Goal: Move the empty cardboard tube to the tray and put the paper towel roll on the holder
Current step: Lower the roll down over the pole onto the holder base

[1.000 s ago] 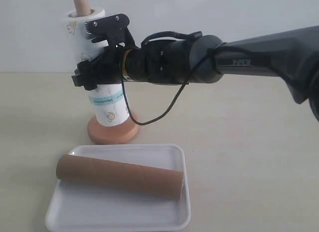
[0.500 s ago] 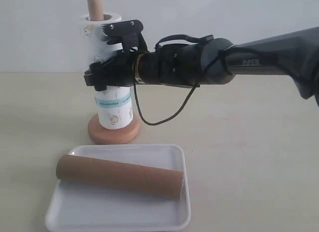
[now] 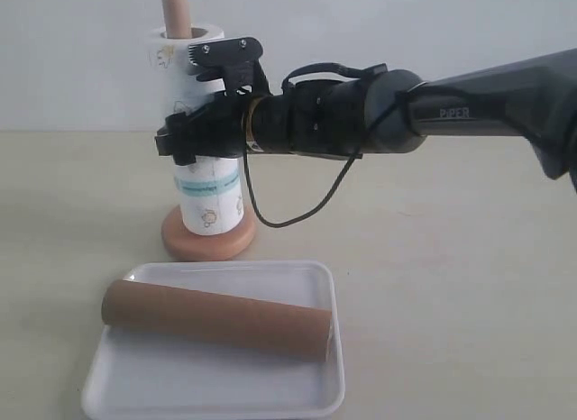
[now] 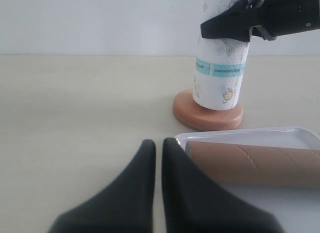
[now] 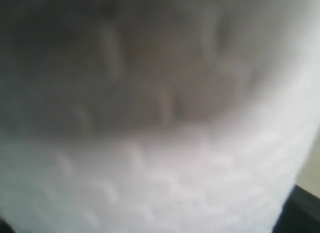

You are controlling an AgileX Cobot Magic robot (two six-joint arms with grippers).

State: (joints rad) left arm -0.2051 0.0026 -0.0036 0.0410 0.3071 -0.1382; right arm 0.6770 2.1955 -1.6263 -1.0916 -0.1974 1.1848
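Observation:
The paper towel roll [image 3: 209,199] stands threaded on the holder, whose dowel top [image 3: 174,10] pokes out above it and whose orange-tan base [image 3: 209,244] sits under it. My right gripper [image 3: 180,95] reaches in from the right and is shut on the roll's upper half. One of its black fingers [image 4: 235,23] crosses the roll [image 4: 220,88] in the left wrist view. The right wrist view shows mostly blurred white embossed paper [image 5: 165,168]. The empty cardboard tube [image 3: 216,319] lies slantwise in the white tray [image 3: 207,393]. My left gripper [image 4: 158,141] is shut on nothing, held up above the table.
The tan tabletop [image 3: 451,285] stretches to the right of the tray and holder. A pale wall stands behind. A black cable [image 3: 297,208] loops down from the right arm near the holder base.
The right gripper, the roll and the dowel top have shifted right, and the holder has come from a left lean to nearly upright. The tube and tray have not moved.

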